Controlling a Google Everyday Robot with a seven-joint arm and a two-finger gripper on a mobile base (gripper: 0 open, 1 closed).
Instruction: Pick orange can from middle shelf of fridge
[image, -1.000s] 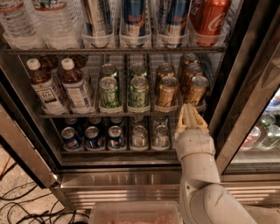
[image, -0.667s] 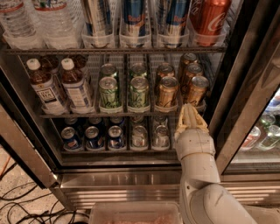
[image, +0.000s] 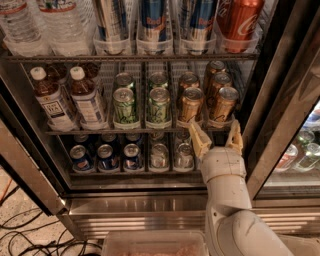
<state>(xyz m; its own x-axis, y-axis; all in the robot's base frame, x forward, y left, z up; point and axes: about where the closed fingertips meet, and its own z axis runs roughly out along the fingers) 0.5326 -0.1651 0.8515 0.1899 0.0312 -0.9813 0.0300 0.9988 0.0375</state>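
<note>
My gripper (image: 214, 134) sits w/ jaws spread wide, empty, just below the front-right orange can (image: 223, 104) on the middle shelf (image: 105, 131) of the fridge (image: 150, 204). I'd raise, centre on it, straddle clear of the neighbour can (image: 191, 104), then close mid-body.

The orange can (image: 222, 104) is glossy coppery metal, on the dark wire middle shelf (image: 135, 131) of the brushed-steel fridge (image: 150, 205). The matt, cream gripper (image: 217, 141), fingers apart, sits just under that shelf's front edge.
</note>
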